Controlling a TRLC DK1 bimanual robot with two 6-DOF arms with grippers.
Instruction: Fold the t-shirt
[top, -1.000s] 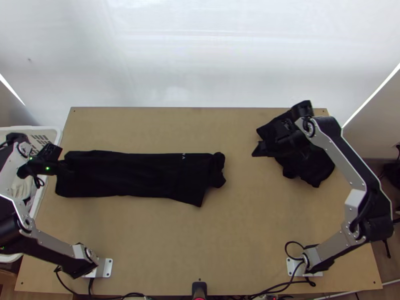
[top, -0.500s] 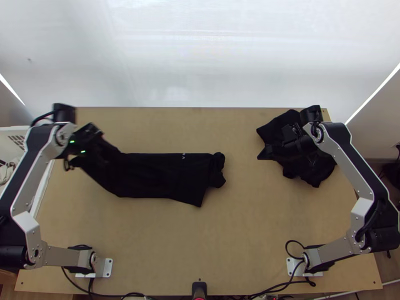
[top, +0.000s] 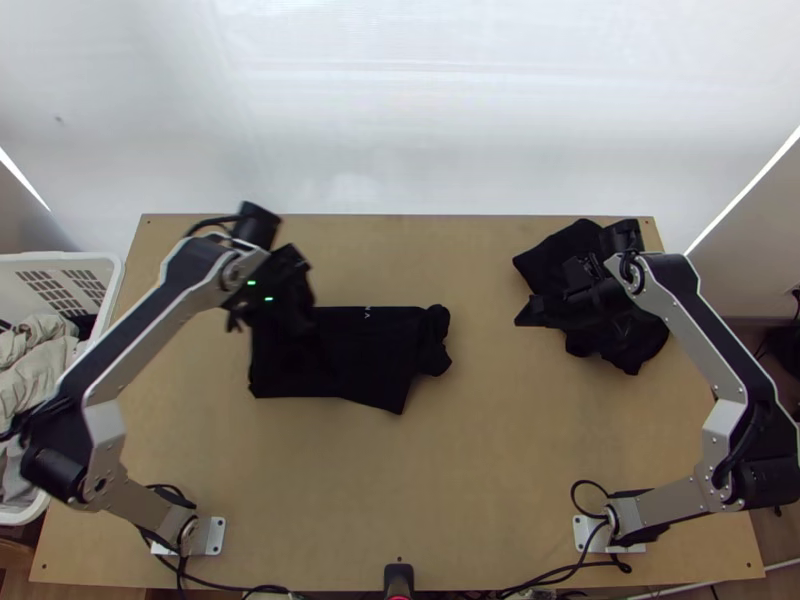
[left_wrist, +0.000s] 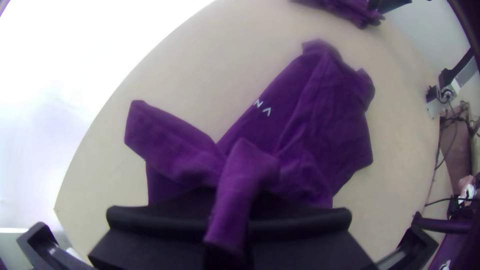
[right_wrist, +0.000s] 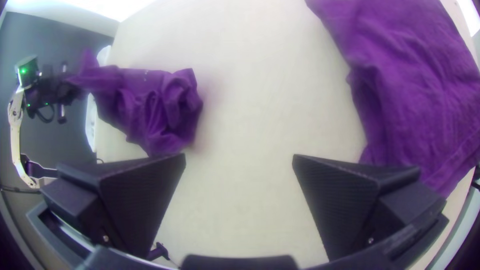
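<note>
Pinching part of the t-shirt (top: 365, 350), the left claw (top: 293, 292) hangs above the rest.

A bright white backdrop (top: 450, 130) stands behind the wooden table (top: 450, 490).

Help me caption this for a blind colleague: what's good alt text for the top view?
The robot's left gripper holds up one end of a folded black t-shirt on a wooden table; the right arm hangs over another black cloth.
</note>
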